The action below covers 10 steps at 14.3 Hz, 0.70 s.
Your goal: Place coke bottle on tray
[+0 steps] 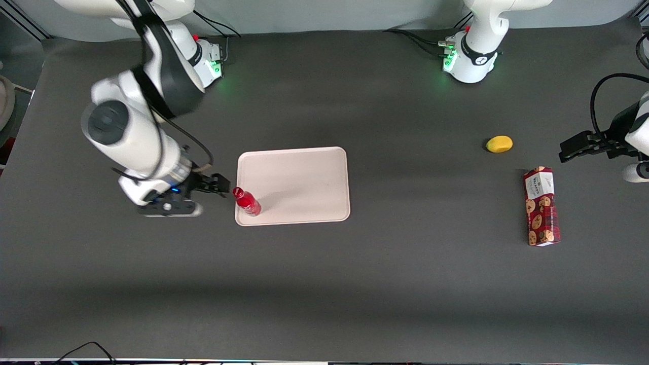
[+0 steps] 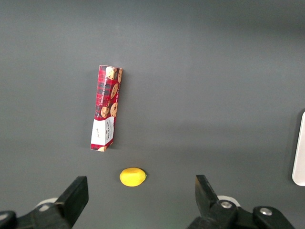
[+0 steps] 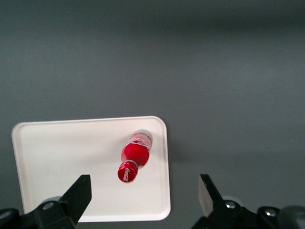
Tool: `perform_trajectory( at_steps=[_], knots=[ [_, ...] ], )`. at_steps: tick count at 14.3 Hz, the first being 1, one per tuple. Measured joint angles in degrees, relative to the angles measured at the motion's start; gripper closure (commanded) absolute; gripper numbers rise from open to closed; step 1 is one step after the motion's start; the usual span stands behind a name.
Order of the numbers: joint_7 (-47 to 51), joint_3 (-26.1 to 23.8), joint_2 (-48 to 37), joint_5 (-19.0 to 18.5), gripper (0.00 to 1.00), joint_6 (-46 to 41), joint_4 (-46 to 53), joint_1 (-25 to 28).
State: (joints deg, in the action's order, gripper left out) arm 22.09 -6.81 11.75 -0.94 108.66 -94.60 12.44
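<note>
On the tray [image 1: 304,177], the coke bottle [image 1: 247,202] stands upright well below the spread end effector [image 1: 223,185].

Showing dark grey matte tabletop [image 1: 324,284] across most of frame, pale grey wall [image 1: 314,12] along top edge, black cable [image 1: 86,347] at bottom edge; catching soft light, faint shadow bands.

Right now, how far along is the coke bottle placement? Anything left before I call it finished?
Done: the coke bottle stands upright on the tray, inside its rim at the corner nearest the working arm. In hand: nothing; the end effector is open, raised well above the bottle and not gripping it. Left: probably only drawing the arm away. The cookie box and yellow object lie toward the parked arm's end.
</note>
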Motion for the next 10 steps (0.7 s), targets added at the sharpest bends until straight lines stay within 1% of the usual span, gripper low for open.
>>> perform_trajectory(
  at_steps=[2, 5, 7, 10],
  knots=[
    [-3.31, 1.95, -3.50, 0.00, 0.00, -4.87, 2.73, -0.16],
    [-7.99, 6.25, -8.91, 0.00, 0.00, -9.66, 2.65, -1.30],
    [-9.15, 8.91, -11.54, 0.01, 0.00, -10.32, 0.56, -2.67],
    [-11.04, 11.32, -12.60, 0.01, 0.00, -9.73, -2.24, -5.02]
  ],
)
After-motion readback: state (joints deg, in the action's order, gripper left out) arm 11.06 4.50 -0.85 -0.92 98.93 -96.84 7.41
